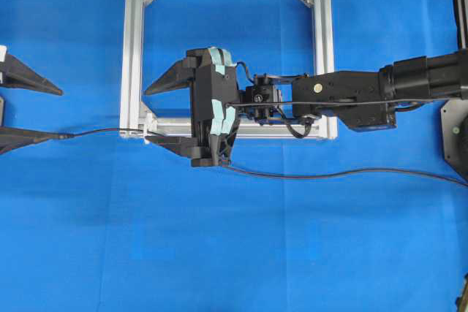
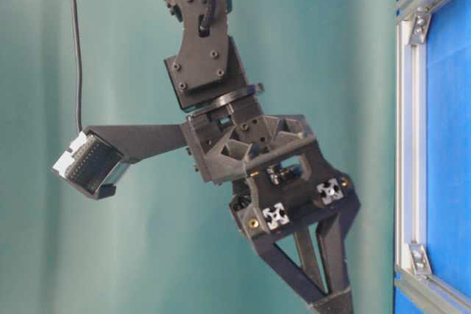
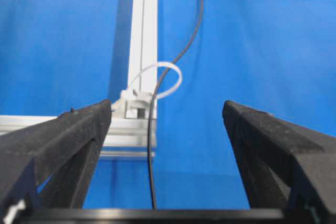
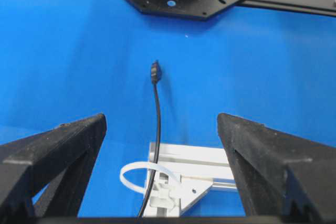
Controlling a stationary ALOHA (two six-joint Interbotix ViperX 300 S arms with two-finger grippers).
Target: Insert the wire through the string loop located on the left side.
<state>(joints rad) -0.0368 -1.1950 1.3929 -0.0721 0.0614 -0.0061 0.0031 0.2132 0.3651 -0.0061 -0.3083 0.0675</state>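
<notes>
Both pairs of jaws are standing wide apart, holding nothing. Overhead, you are seeing the right gripper [image 1: 164, 115] hovering over the square silver aluminium frame [image 1: 131, 49]. From the left wrist, the thin black wire [image 3: 151, 145] is passing through the whitish string loop [image 3: 170, 80]. From the right wrist, its slim plug tip [image 4: 154, 72] is lying on the blue counter [image 4: 63, 51].

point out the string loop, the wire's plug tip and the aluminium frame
string loop [image 3: 170, 77]: left wrist view, right arc of the ring
plug tip [image 4: 154, 72]: right wrist view, its dark body
aluminium frame [image 1: 131, 49]: overhead view, left bar
</notes>
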